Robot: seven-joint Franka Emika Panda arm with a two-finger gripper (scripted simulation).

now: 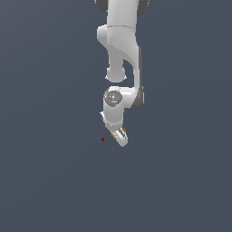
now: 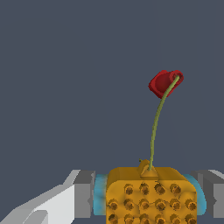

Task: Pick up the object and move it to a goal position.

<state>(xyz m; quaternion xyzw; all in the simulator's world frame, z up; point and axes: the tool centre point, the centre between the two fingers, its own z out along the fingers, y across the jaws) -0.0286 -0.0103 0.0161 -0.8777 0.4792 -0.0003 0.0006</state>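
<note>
Orange-yellow and dotted, the block (image 2: 151, 197) sits pinched between my fingers (image 2: 83, 199), with cyan bits showing at each side against the pads. In the exterior view my gripper (image 1: 120, 136) hangs tilted, and the small red dot (image 1: 103, 139) lies just beside it, toward that view's left. I judge the dot is the flower on the block's own stem.

White arm (image 1: 121, 50) hanging down, wrist tilted, jaws closed on the object (image 2: 151, 197).
</note>
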